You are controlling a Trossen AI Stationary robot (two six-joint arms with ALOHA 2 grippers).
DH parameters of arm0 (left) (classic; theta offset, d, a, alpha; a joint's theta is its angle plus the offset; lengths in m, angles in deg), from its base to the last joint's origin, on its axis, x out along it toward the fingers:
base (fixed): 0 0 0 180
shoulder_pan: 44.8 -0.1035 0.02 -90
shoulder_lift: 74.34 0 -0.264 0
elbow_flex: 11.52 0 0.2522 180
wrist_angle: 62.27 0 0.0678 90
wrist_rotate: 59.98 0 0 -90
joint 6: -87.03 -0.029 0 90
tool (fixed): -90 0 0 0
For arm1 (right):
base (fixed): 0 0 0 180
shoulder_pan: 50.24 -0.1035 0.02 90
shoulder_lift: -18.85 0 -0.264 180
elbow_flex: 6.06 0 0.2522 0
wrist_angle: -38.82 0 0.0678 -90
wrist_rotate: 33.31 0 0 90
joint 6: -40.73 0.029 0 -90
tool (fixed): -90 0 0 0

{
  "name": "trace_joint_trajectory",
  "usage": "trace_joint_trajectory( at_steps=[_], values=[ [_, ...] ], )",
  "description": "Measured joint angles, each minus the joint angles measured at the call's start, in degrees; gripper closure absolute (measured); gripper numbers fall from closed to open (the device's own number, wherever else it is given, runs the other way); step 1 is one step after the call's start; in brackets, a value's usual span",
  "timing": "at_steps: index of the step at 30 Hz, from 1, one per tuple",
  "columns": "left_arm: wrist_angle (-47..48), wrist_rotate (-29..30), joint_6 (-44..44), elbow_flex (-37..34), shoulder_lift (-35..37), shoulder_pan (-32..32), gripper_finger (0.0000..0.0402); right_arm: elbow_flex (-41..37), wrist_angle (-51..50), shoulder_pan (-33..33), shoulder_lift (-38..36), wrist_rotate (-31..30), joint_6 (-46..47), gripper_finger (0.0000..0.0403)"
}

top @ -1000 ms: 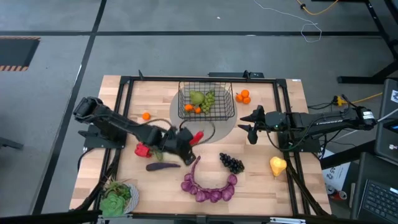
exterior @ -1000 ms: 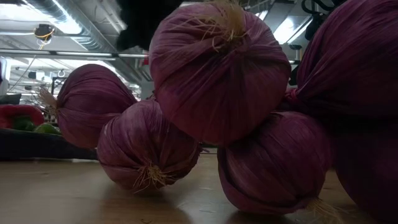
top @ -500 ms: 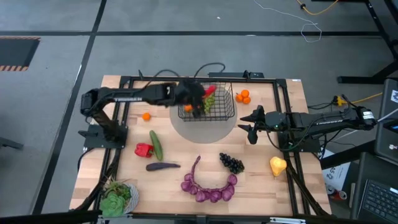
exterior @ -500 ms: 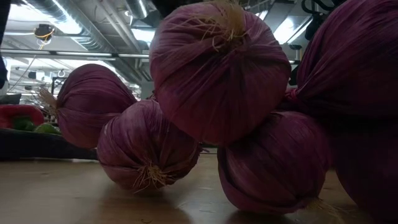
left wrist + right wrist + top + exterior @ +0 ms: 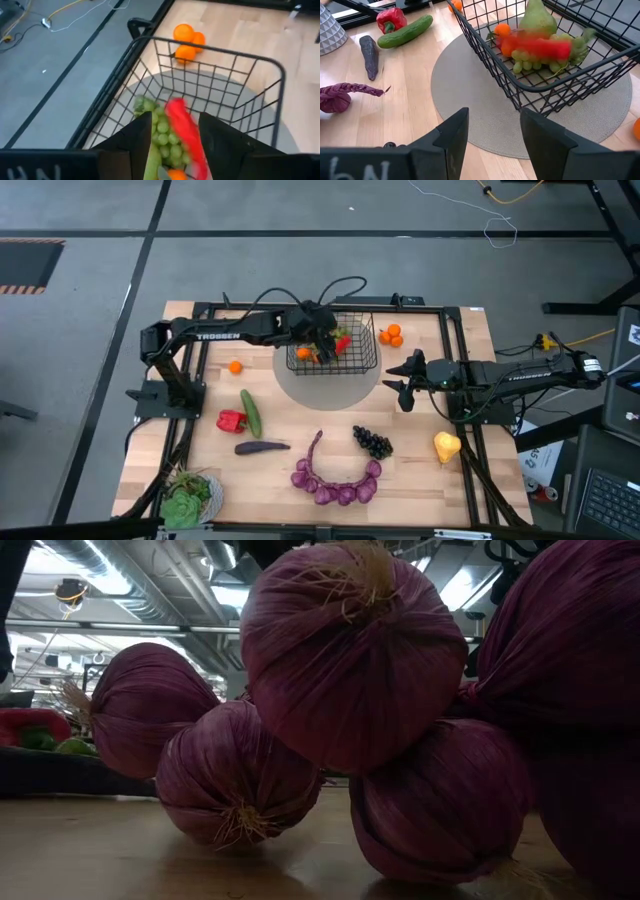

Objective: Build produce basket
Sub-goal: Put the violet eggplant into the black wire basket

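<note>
While the right gripper (image 5: 403, 385) waits beside the round mat with its fingers apart and empty, the left gripper (image 5: 325, 340) hangs over the basket (image 5: 333, 340) with fingers spread, and a red pepper (image 5: 186, 135) shows blurred between them above the green grapes (image 5: 165, 137).

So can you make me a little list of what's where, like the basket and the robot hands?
basket: black wire-mesh basket on a round grey mat
in basket: green pear, green grapes, small orange, blurred red pepper dropping in
left hand: over the basket, open
right hand: waiting beside the mat
still on table: green cucumber, purple aubergine, dark grapes, yellow pear
</note>
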Motion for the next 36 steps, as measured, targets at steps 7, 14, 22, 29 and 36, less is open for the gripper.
trace_joint_trajectory(
  at_steps=[7, 14, 22, 29, 36],
  values=[
    [-2.08, 0.47, 0.40, -0.01, 0.00, 0.97, 0.0240, 0.02, -0.02, 0.00, -0.01, 0.00, 0.00, 0.0221],
    [1.95, 0.61, 5.17, -0.02, 0.59, 3.03, 0.0239, 0.02, -0.04, 0.00, -0.01, 0.02, 0.30, 0.0221],
    [21.09, -5.85, 22.66, -0.11, 2.16, 10.36, 0.0239, 0.02, -0.07, 0.00, -0.01, 0.02, 0.52, 0.0221],
    [39.35, -10.58, 38.16, -0.54, 1.71, 19.73, 0.0239, 0.02, -0.09, 0.00, 0.00, 0.02, 1.51, 0.0221],
    [41.85, -9.65, 43.97, -0.52, 1.81, 26.76, 0.0239, 0.02, -0.05, 0.00, 0.00, 0.01, 1.51, 0.0221]
  ],
)
